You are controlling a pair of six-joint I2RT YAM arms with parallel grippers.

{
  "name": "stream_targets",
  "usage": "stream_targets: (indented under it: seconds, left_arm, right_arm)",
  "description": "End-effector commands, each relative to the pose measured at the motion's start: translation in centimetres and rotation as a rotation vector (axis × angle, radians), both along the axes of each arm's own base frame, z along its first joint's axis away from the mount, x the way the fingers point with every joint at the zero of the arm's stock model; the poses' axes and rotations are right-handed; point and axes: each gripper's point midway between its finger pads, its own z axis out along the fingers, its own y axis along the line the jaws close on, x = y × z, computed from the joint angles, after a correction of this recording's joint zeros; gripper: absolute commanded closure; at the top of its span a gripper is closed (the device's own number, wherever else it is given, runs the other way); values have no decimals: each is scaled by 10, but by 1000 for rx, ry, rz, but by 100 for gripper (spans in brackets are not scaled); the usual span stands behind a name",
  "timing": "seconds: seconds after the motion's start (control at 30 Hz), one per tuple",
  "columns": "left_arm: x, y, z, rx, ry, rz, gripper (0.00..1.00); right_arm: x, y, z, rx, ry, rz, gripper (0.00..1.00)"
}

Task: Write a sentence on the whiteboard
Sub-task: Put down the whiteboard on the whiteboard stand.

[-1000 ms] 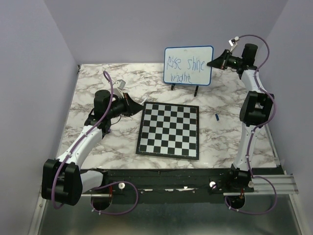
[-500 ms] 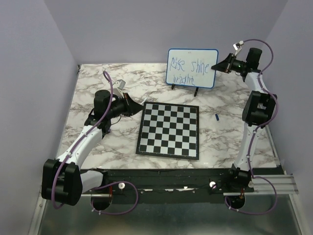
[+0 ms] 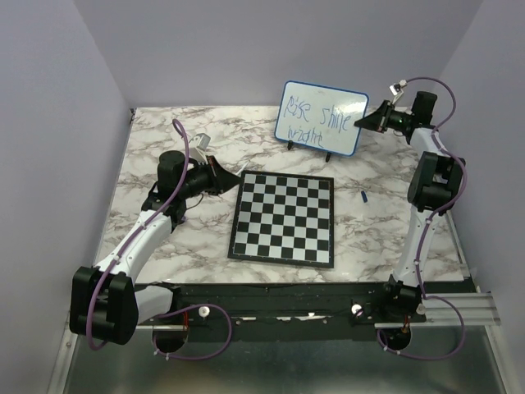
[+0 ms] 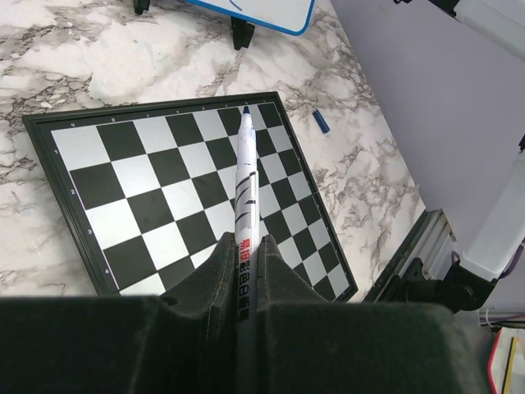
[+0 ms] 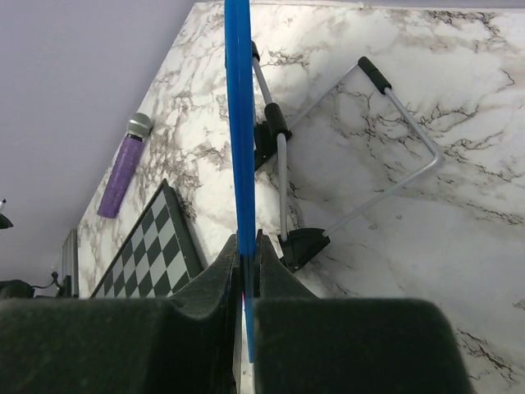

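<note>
The whiteboard [image 3: 321, 116], white with a blue rim, stands tilted at the back of the table, its right side lower. The sentence [image 3: 315, 116] runs across it in two lines of blue handwriting. My right gripper [image 3: 362, 123] is shut on the board's right edge. In the right wrist view that rim [image 5: 240, 123] shows edge-on between the jaws of the right gripper [image 5: 247, 246]. My left gripper [image 3: 225, 176] hovers left of the chessboard, shut on a white marker [image 4: 244, 172] whose blue tip points forward over the squares. The left gripper [image 4: 246, 246] pinches the marker's barrel.
A black-and-white chessboard [image 3: 283, 217] lies in the middle of the marble table [image 3: 164, 139]. A small blue marker cap [image 3: 363, 195] lies right of it. The board's wire stand [image 5: 361, 164] with black feet shows behind it. Purple walls close in the back and sides.
The whiteboard has shifted a little right and tipped clockwise with the right gripper on its edge. The left arm has stayed still with the marker.
</note>
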Motion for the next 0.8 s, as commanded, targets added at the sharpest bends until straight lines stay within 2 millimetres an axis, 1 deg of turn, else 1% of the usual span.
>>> stream_targets:
  seconds: [0.0,0.1,0.27,0.3,0.37,0.53,0.77]
  left_arm:
    - [2,0,6,-13,-26,6,100]
    - [1,0,7,-15,-25,5,100]
    - [2,0,7,-15,-22,4,100]
    - [2,0,7,-13,-24,6,100]
    - [2,0,7,-11,-23,7,100]
    - [4,-1,5,-10,-17,7,100]
    - [4,-1,6,-9,-19,7,100]
  right_arm:
    - [0,-13,-15,6,1,-5,94]
    - [5,-16,-16,-6,3,-31,93]
    - [15,-24,-24,-35,44,-88,92]
    - [18,-26,-21,-49,30,-97,92]
    - [21,-28,-27,-60,53,-114,92]
    - [29,-32,-28,-75,55,-134,91]
    - [30,-36,-34,-95,90,-172,89]
